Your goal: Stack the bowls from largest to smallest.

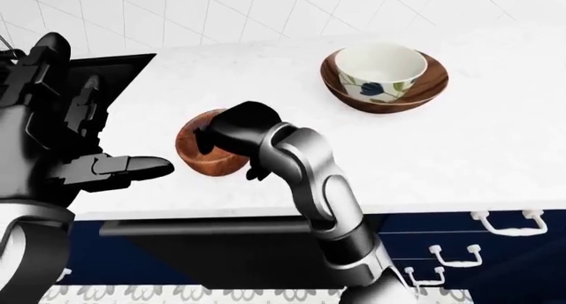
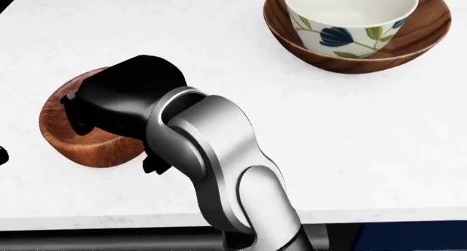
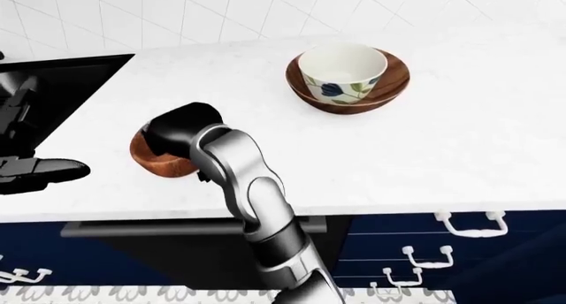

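Observation:
A small wooden bowl (image 2: 73,147) sits at the left of the white counter (image 2: 350,141). My right hand (image 2: 113,139) lies over its right side, with fingers inside the rim and the thumb outside, closed on it. A large wooden bowl (image 2: 431,26) stands at the upper right of the head view with a white floral bowl (image 2: 343,21) nested in it. My left hand (image 1: 133,166) is open at the left of the left-eye view, fingers pointing up and thumb toward the small bowl, a short gap from it.
A black cooktop or sink (image 3: 62,78) is set into the counter at the far left. The counter's near edge (image 1: 442,208) runs below my arm, with dark blue drawers and white handles (image 1: 509,221) beneath. A white tiled wall (image 1: 265,12) stands behind.

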Robot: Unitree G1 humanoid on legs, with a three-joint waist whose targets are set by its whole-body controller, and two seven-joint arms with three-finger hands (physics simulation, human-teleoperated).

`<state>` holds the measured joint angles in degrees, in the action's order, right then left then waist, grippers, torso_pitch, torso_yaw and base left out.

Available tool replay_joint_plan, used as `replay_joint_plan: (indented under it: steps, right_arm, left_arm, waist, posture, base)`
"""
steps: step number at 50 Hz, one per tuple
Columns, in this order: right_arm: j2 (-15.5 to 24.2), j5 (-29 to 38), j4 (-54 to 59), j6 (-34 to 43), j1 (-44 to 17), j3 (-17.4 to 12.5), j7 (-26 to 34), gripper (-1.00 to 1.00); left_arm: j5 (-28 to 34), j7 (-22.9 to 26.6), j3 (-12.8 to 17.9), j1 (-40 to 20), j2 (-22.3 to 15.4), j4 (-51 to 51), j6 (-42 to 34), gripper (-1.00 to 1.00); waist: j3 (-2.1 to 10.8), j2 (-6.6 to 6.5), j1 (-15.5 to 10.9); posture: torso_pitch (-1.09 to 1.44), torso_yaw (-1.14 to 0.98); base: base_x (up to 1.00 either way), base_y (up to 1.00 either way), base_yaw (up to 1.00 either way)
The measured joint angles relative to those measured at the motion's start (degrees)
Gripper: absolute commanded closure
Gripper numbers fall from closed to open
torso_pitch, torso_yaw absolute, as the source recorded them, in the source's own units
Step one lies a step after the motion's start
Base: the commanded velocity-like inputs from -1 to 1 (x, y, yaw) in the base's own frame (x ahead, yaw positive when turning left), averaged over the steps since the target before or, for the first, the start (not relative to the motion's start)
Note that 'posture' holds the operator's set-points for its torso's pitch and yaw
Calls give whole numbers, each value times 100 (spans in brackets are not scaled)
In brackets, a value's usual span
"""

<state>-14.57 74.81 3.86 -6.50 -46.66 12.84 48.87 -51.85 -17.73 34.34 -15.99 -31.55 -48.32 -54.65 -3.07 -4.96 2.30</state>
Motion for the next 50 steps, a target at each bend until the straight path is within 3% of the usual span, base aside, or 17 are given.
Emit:
replay_joint_plan:
  steps: [18,19,23,28,32,39,50]
  right_arm:
    - [45,-52,1623,-277,-372,-49,-1434,10]
    - [34,-32,1681,-302,-370,-44,-1511,22]
    - [22,10,1824,-391,-341,-21,-1692,35]
    - [19,87,1877,-395,-335,-44,-1936,78]
    - [20,78,1758,-368,-342,-65,-1871,100]
    - [170,-64,1447,-340,-483,-100,-1200,100]
    - [655,-361,827,-14,-1021,-436,-399,100]
  left_arm:
    - [264,207,41,8,125,76,3,-100]
    - [262,212,37,4,123,76,3,-100]
    - [231,231,71,-1,104,64,13,-100]
    - [205,216,62,3,100,45,19,-100]
    - [249,231,20,34,139,51,35,-100]
    - [360,281,-20,46,206,76,52,-100]
    - [402,313,-22,30,246,76,14,-100]
  waist:
    - [84,8,3]
    - [92,4,5]
    - [93,-14,1]
    - [73,-23,-47]
    - [58,-9,-67]
    - [12,48,-82]
    - [-16,108,-54]
  posture:
    - [0,0]
    - [0,0]
    - [0,0]
    - [0,0]
    - [0,0]
    - [0,0]
    - [0,0]
  base:
    - [0,0,0]
    - [0,0,0]
    - [0,0,0]
    - [0,0,0]
    - [0,0,0]
    - [0,0,0]
    - [0,0,0]
